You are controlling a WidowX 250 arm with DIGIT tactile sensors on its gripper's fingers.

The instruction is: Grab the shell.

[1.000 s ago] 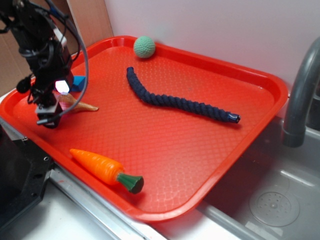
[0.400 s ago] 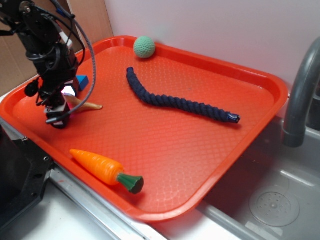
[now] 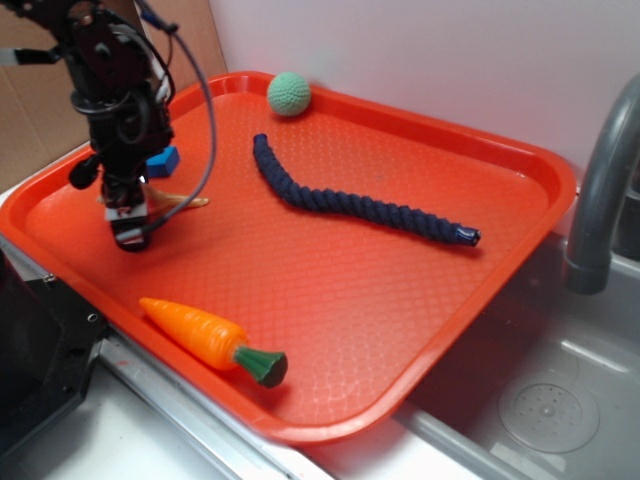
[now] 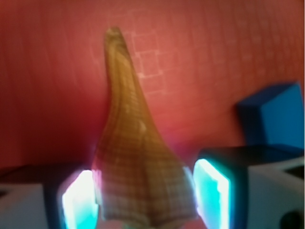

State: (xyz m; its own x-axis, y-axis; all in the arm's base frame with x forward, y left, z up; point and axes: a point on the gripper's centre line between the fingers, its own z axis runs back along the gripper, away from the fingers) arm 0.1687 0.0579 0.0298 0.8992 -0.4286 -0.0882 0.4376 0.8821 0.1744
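Flanking the wide body of the shell (image 4: 140,176), the fingers (image 4: 212,191) stand well apart, one pad close on each side; whether they actually press it I cannot tell. The shell's thin tail points away from the fingers over the red tray (image 3: 400,300). A blue block (image 4: 276,117) sits just beyond the right-hand finger. Farther off lie a dark rope (image 3: 350,200), a green ball (image 3: 289,93) and a toy carrot (image 3: 205,338).
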